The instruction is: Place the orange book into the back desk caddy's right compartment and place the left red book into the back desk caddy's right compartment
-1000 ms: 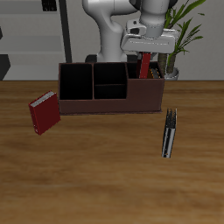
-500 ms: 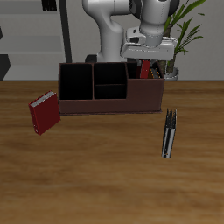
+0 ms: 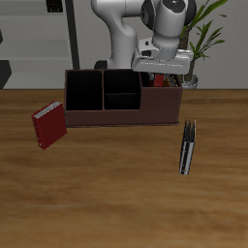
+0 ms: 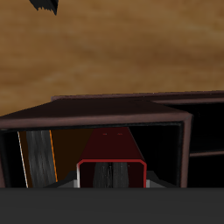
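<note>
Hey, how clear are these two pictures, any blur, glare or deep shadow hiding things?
Exterior view: evenly lit, no glare, but coarse; the thin book on the table is smeared. Wrist view: the caddy interior is in deep shadow, the red book reads clearly, and a dark band covers the near edge.

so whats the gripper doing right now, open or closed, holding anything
gripper: above the back desk caddy, closed on the red book, lowering it into the right compartment.

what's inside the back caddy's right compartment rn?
In the right compartment: a red book held upright and an orange book against the wall. The compartment floor is hidden.
</note>
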